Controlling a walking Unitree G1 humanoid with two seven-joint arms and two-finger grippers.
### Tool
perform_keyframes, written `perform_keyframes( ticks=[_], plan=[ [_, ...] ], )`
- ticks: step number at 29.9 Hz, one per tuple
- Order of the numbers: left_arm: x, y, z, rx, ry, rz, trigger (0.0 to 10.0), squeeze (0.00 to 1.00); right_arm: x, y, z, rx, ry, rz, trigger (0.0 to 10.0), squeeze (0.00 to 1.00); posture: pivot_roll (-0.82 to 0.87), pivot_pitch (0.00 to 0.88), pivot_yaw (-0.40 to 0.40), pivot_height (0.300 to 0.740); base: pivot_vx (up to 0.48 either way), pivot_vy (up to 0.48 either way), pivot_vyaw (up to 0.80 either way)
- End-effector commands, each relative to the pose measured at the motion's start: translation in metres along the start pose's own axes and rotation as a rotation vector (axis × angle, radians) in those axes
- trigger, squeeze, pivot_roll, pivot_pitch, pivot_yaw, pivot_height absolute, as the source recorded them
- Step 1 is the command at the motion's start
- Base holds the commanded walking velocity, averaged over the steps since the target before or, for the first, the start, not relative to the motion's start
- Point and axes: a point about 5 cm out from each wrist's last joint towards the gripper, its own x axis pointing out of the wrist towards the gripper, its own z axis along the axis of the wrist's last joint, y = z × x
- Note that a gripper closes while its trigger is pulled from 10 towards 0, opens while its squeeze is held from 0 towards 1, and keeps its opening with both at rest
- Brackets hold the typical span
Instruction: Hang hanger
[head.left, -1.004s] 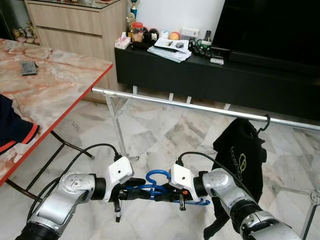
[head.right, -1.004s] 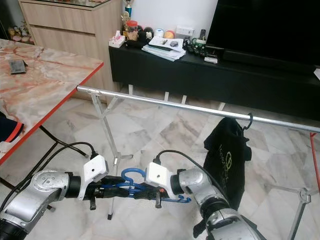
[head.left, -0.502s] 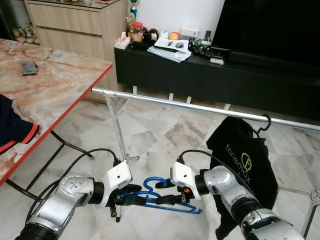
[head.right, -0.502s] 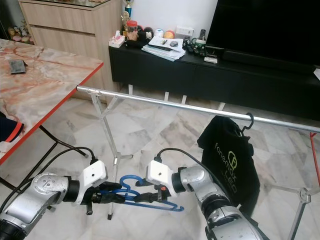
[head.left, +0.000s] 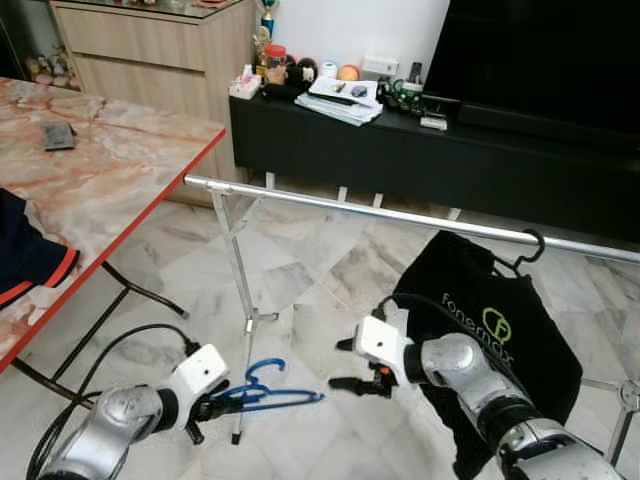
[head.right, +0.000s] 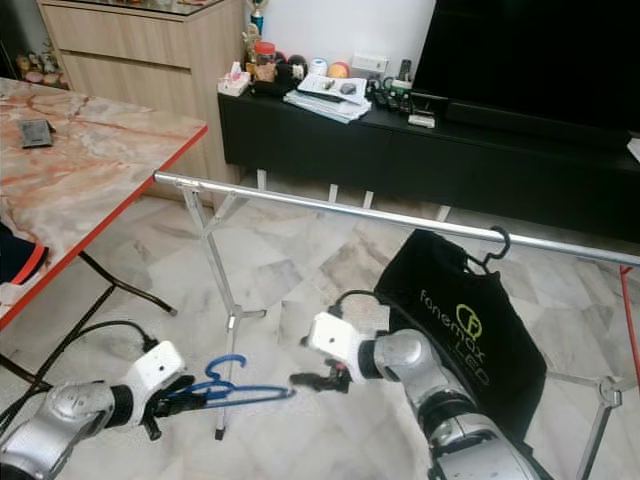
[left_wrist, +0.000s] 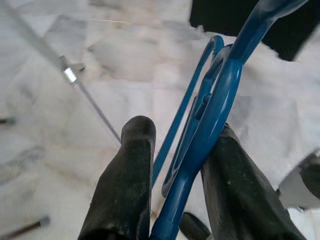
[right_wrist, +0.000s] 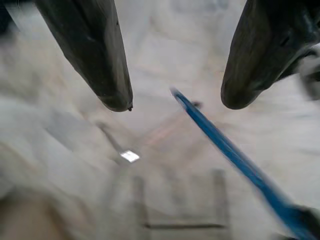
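A blue plastic hanger (head.left: 268, 392) hangs low over the marble floor, held near its hook by my left gripper (head.left: 216, 405), which is shut on it. In the left wrist view the blue hanger (left_wrist: 210, 115) runs between the two black fingers (left_wrist: 125, 185). My right gripper (head.left: 342, 365) stands open to the right of the hanger's free end, not touching it; its wrist view has the hanger's tip (right_wrist: 220, 140) between the spread fingers (right_wrist: 90, 55). Above runs the silver rail (head.left: 380, 213) of the clothes rack, carrying a black garment (head.left: 490, 340) on a black hanger.
A marble-patterned table with a red edge (head.left: 110, 180) stands at the left, a dark cloth (head.left: 25, 250) on it. The rack's leg (head.left: 240, 290) stands just behind the left gripper. A black TV cabinet (head.left: 420, 150) lines the back wall.
My right gripper has let go of the blue hanger and drawn back to the right. The left gripper has pulled left and lower with the hanger. The black garment has swung wider.
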Motion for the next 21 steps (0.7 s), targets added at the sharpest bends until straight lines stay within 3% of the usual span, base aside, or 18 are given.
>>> perform_keyframes(
  ticks=[1, 2, 3, 4, 5, 8, 14, 18, 19, 21],
  plan=[
    [-0.001, 0.002, -0.003, -0.046, -0.027, 0.090, 10.0, 0.00, -0.005, -0.002, -0.020, 0.130, 0.042, -0.137, 10.0, 0.00, 0.13, 0.049, -0.123, 0.740, 0.000, 0.000, 0.00],
    [-0.001, 0.003, -0.004, -0.076, -0.049, 0.139, 10.0, 0.00, -0.004, 0.002, -0.028, 0.199, 0.048, -0.192, 10.0, 0.00, 0.13, 0.049, -0.123, 0.740, 0.000, 0.000, 0.00],
    [-0.001, 0.003, -0.004, -0.076, -0.049, 0.139, 10.0, 0.00, -0.004, 0.002, -0.028, 0.199, 0.048, -0.192, 10.0, 0.00, 0.13, 0.049, -0.123, 0.740, 0.000, 0.000, 0.00],
    [-0.002, 0.007, -0.003, -0.151, -0.097, 0.247, 10.0, 0.00, -0.003, 0.013, -0.046, 0.351, 0.069, -0.283, 10.0, 0.00, 0.13, 0.046, -0.119, 0.740, 0.000, 0.000, 0.00],
    [-0.002, 0.007, -0.003, -0.151, -0.097, 0.247, 10.0, 0.00, -0.003, 0.013, -0.046, 0.351, 0.069, -0.283, 10.0, 0.00, 0.13, 0.046, -0.119, 0.740, 0.000, 0.000, 0.00],
    [-0.004, 0.009, 0.002, -0.237, -0.173, 0.340, 10.0, 0.00, -0.001, 0.032, -0.069, 0.558, 0.102, -0.399, 10.0, 0.00, 0.13, 0.042, -0.113, 0.740, 0.000, 0.000, 0.00],
    [-0.004, -0.003, 0.031, -0.281, -0.343, 0.368, 10.0, 0.00, -0.004, 0.079, -0.115, 0.958, 0.219, -0.615, 10.0, 0.00, 0.13, 0.027, -0.101, 0.740, 0.000, 0.000, 0.00],
    [-0.001, -0.008, 0.044, -0.304, -0.401, 0.366, 10.0, 0.00, -0.009, 0.106, -0.135, 1.092, 0.302, -0.700, 10.0, 0.00, 0.12, 0.017, -0.087, 0.740, 0.000, 0.000, 0.00],
    [-0.001, -0.008, 0.044, -0.304, -0.401, 0.366, 10.0, 0.00, -0.009, 0.106, -0.135, 1.092, 0.302, -0.700, 10.0, 0.00, 0.12, 0.017, -0.087, 0.740, 0.000, 0.000, 0.00],
    [-0.001, -0.009, 0.050, -0.330, -0.437, 0.377, 10.0, 0.00, -0.012, 0.122, -0.145, 1.103, 0.373, -0.705, 10.0, 0.00, 0.13, 0.010, -0.081, 0.740, 0.000, 0.000, 0.00]
  ],
)
